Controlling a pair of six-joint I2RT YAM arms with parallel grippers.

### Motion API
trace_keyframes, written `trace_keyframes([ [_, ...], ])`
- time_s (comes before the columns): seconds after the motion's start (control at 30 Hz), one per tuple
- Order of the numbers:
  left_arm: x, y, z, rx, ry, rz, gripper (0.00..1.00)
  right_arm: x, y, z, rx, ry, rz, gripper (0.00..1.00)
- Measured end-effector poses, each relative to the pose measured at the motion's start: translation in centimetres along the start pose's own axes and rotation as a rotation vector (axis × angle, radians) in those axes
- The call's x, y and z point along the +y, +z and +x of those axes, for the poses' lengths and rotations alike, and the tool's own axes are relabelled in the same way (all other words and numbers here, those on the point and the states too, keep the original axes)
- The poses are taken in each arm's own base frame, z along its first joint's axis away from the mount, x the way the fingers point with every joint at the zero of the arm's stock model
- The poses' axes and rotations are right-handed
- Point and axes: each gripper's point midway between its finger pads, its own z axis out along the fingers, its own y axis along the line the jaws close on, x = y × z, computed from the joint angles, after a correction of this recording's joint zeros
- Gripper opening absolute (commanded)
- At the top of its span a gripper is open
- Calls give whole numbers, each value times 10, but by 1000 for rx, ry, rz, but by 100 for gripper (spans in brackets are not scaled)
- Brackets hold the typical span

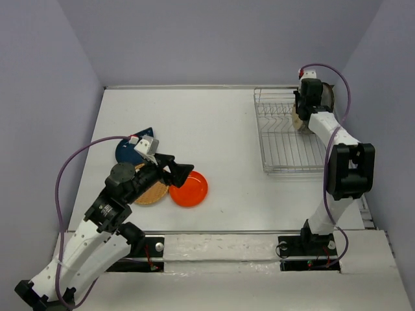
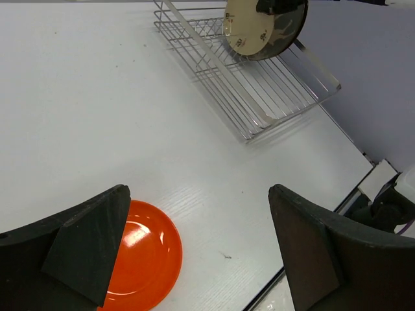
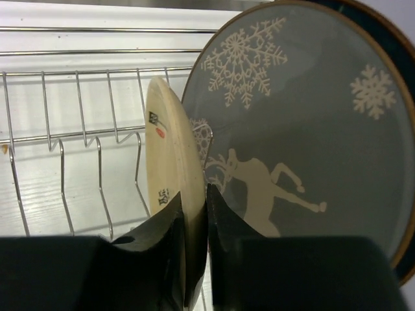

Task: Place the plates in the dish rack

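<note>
My right gripper (image 1: 303, 109) is shut on the rim of the small cream plate (image 3: 167, 142), which stands on edge among the tines of the dish rack (image 1: 290, 144). Right behind it stand the grey deer plate (image 3: 305, 123) and the teal plate (image 3: 407, 78). My left gripper (image 1: 176, 171) is open and empty, above the table beside the orange-red plate (image 1: 190, 189). The tan waffle plate (image 1: 152, 192) and the dark blue leaf plate (image 1: 128, 149) lie under and behind my left arm. The left wrist view shows the orange-red plate (image 2: 139, 256) by my left finger (image 2: 87, 249).
The rack's near rows of tines (image 3: 78, 129) stand empty. The rack sits at the table's far right, next to the right wall. The table's front edge (image 2: 311, 256) lies well away from my left gripper.
</note>
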Motion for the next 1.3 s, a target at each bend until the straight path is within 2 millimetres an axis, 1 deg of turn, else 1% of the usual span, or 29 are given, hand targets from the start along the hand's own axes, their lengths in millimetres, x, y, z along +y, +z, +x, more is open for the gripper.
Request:
trace_keyframes([
  [0.07, 0, 1, 1, 3, 0, -1, 99, 3, 2, 4, 7, 0, -13, 34],
  [0.13, 1, 1, 2, 7, -1, -3, 99, 5, 3, 6, 11, 1, -19, 56],
  [0.23, 2, 2, 3, 12, -2, -8, 99, 4, 3, 6, 12, 17, -16, 67],
  [0.27, 3, 3, 3, 13, -3, -13, 99, 4, 3, 6, 13, 24, -15, 69],
  [0.4, 6, 5, 4, 19, -5, -23, 99, 4, 0, 3, 21, 64, -17, 70],
  [0.5, 9, 5, 4, 21, -6, -32, 99, 4, -11, -6, 10, 134, -30, 70],
  [0.53, 10, 5, 4, 22, -7, -35, 99, 4, -19, -11, 3, 161, -40, 70],
  [0.6, 10, 5, 4, 20, -7, -38, 99, 5, -42, -31, -48, 231, -79, 70],
  [0.63, 11, 5, 4, 20, -7, -38, 99, 7, -51, -37, -65, 256, -98, 70],
  [0.67, 11, 5, 4, 19, -7, -42, 99, 13, -73, -51, -108, 292, -137, 70],
  [0.7, 12, 6, 4, 18, -7, -44, 99, 23, -92, -62, -141, 307, -180, 70],
  [0.73, 13, 6, 3, 17, -8, -50, 99, 33, -105, -68, -162, 317, -213, 70],
  [0.77, 14, 6, 3, 15, -8, -57, 99, 54, -130, -80, -200, 322, -291, 70],
  [0.8, 15, 6, 3, 15, -8, -59, 99, 80, -156, -87, -229, 321, -381, 69],
  [0.83, 16, 6, 3, 15, -8, -64, 99, 97, -171, -88, -235, 321, -445, 69],
  [0.87, 17, 7, 4, 16, -8, -72, 99, 134, -204, -87, -241, 306, -580, 68],
  [0.9, 19, 7, 4, 16, -9, -79, 99, 152, -220, -82, -231, 298, -649, 68],
  [0.93, 21, 7, 4, 18, -9, -89, 99, 175, -238, -72, -212, 279, -730, 68],
  [0.97, 23, 7, 5, 17, -9, -103, 99, 189, -247, -63, -189, 275, -777, 67],
  [1.0, 25, 7, 5, 16, -9, -114, 99, 207, -259, -44, -144, 255, -834, 67],
  [1.03, 27, 6, 5, 15, -9, -125, 99, 214, -263, -36, -119, 252, -858, 66],
  [1.13, 34, 5, 4, 7, -9, -163, 99, 249, -285, 10, -5, 214, -954, 66],
  [1.17, 37, 5, 3, 3, -9, -178, 99, 256, -290, 18, 18, 212, -977, 66],
  [1.27, 43, 4, 1, -10, -7, -217, 99, 284, -317, 51, 99, 179, -1072, 65],
  [1.3, 45, 4, 1, -14, -7, -227, 99, 291, -322, 59, 119, 169, -1089, 65],
])
